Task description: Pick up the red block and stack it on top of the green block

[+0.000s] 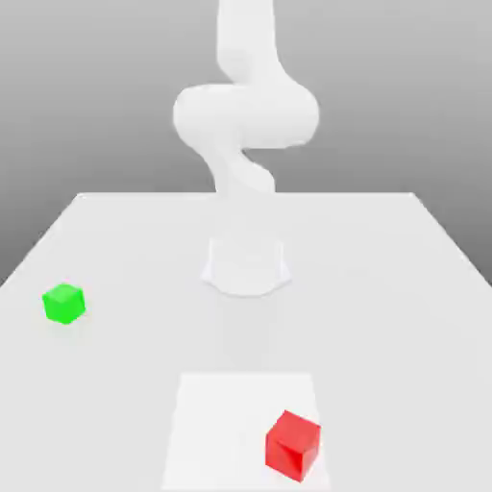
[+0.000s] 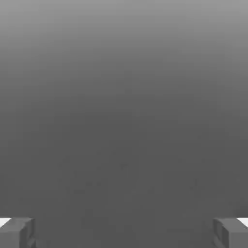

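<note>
Red block (image 1: 293, 445) sits nearest us on the white table (image 1: 404, 288).
We see the green block (image 1: 63, 303) well apart; gripper (image 2: 124, 232) jaws wide, holding nothing.

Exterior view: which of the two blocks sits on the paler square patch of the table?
The red block, near the front on the exterior view's right. The green block sits apart on plain table, far to the left.

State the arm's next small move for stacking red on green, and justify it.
Probably swing the open end effector over the red block: it sits untouched on the table, near the front at the exterior view's right, far from the green block.
</note>
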